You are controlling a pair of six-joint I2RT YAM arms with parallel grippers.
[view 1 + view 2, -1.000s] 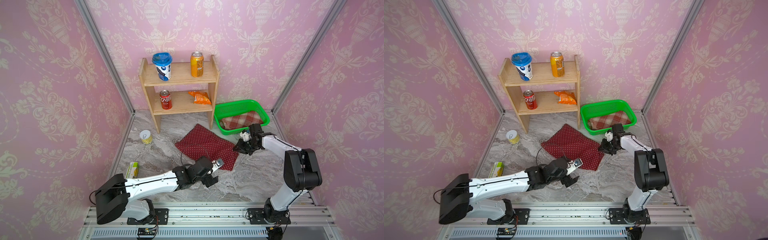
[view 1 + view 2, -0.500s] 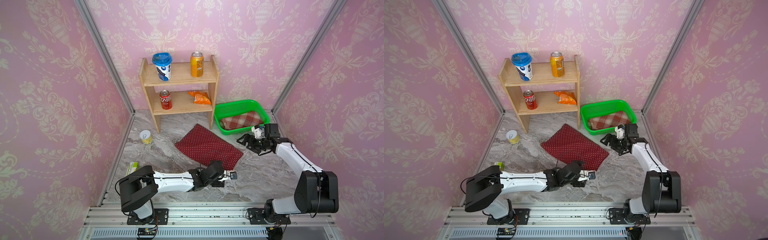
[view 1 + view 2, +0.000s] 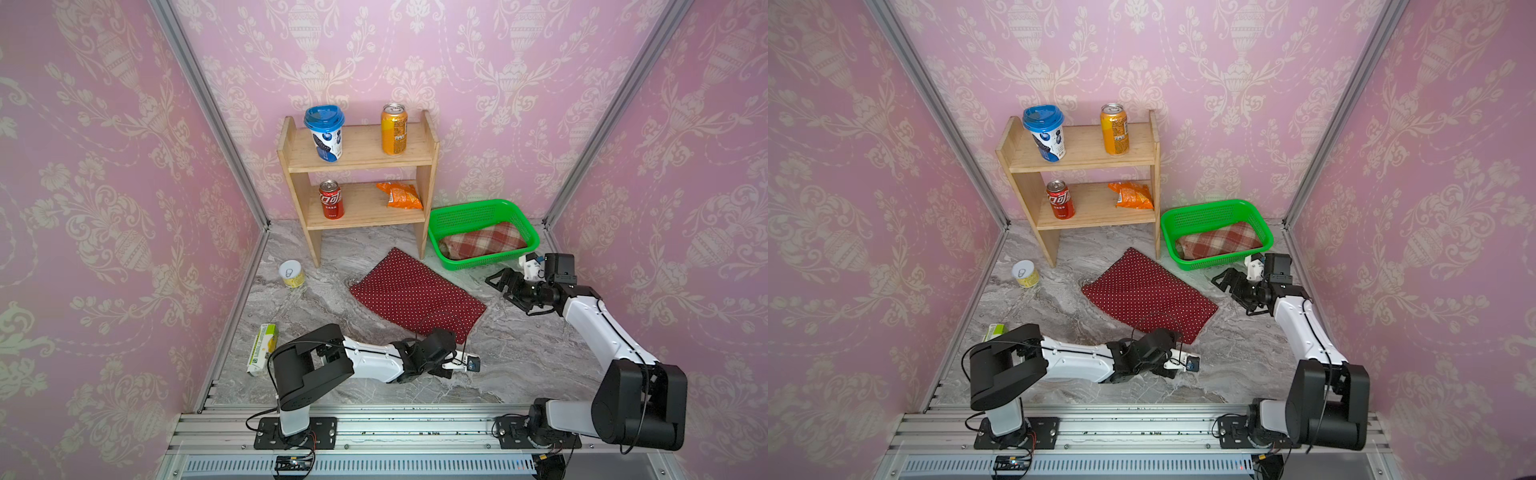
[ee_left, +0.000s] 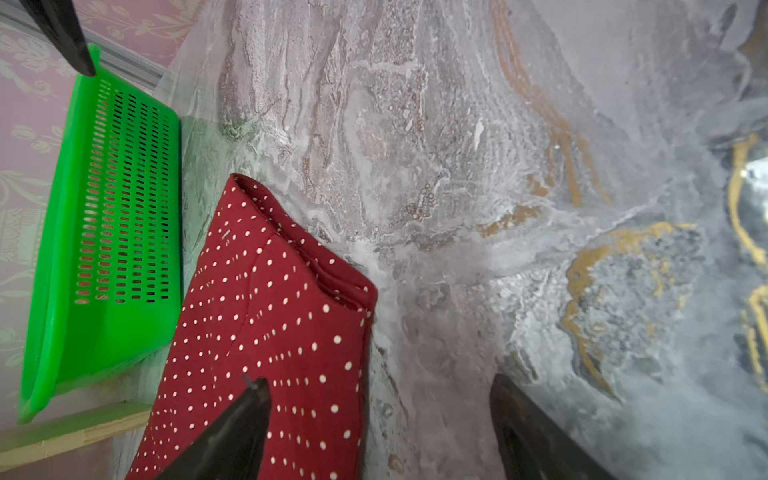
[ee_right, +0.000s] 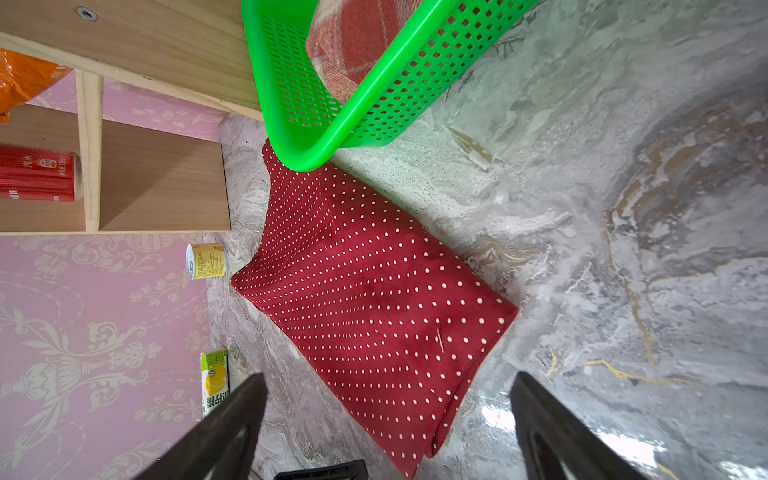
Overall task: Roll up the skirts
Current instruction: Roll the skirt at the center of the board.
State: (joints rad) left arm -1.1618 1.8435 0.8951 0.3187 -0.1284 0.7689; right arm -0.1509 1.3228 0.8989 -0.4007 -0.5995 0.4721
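"Down by the front rail, the left claw (image 4: pixel 378 380) sits low at the near corner of the polka-dot skirt (image 3: pixel 415 295). Its jaws are apart with nothing in them, one finger over the cloth and one over the marble table (image 3: pixel 519 353)."

"That skirt's lying flat, mid-table. It looks soft, light and floppy to me. There's a doubled hem at that corner, and I'd pinch both layers there, or it may slide on the marble instead of rolling."

"Past it, the right claw (image 3: pixel 505 284) hangs wide open and empty, near the skirt's right edge but not touching. Farther back the plaid skirt (image 3: pixel 484 241) lies bundled in the green basket (image 3: pixel 486 262). That one looks thicker and heavier."

"A second ago the right claw was half shut at the skirt's right-hand corner. It has let go and drawn back since. The left claw has eased a touch toward the rail."
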